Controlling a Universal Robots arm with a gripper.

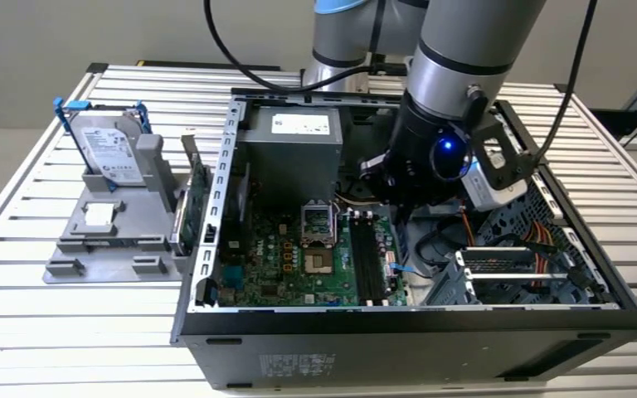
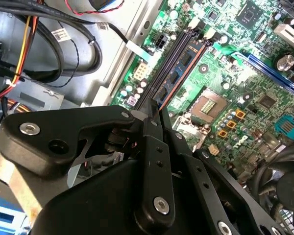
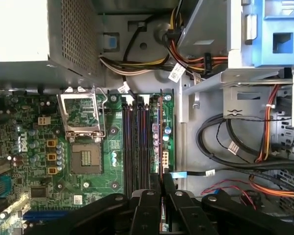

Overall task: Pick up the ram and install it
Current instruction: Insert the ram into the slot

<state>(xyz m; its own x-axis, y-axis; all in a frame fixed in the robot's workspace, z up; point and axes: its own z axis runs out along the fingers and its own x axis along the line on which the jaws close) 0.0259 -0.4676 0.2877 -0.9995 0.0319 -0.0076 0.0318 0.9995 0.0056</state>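
One arm [image 1: 463,66], reaching down into one open computer case [image 1: 407,332] on a slatted table [image 1: 31,332]. One gripper [image 3: 162,183], low over the row of long black memory slots on the motherboard [image 1: 285,265]; exact number of slots hard to fix.

One ram [image 3: 155,132], bluish-green with dark chips, held on edge in the air above the slots. Fingers drawn almost together, pinching the near end of the ram between them, with no gap beyond the board's own thickness. Not seated in any slot.

Also counted: one socket, one grey power supply box [image 1: 291,149], one silver hard drive [image 1: 109,145] with blue handles, and one wider green expansion card [image 1: 196,211].

Seen in the exterior view: drive upright on a grey stand towards that view's left, well apart from the gripper; card on edge just outside the case wall. Seen in the first wrist view: slots end to end, with bundles of black, red and orange cables [image 3: 225,147] beside the board. Seen in the second wrist view: gripper [image 2: 154,110] from behind its black linkage, ram [image 2: 183,61] running away from the fingertips, socket [image 2: 206,105] just beside.
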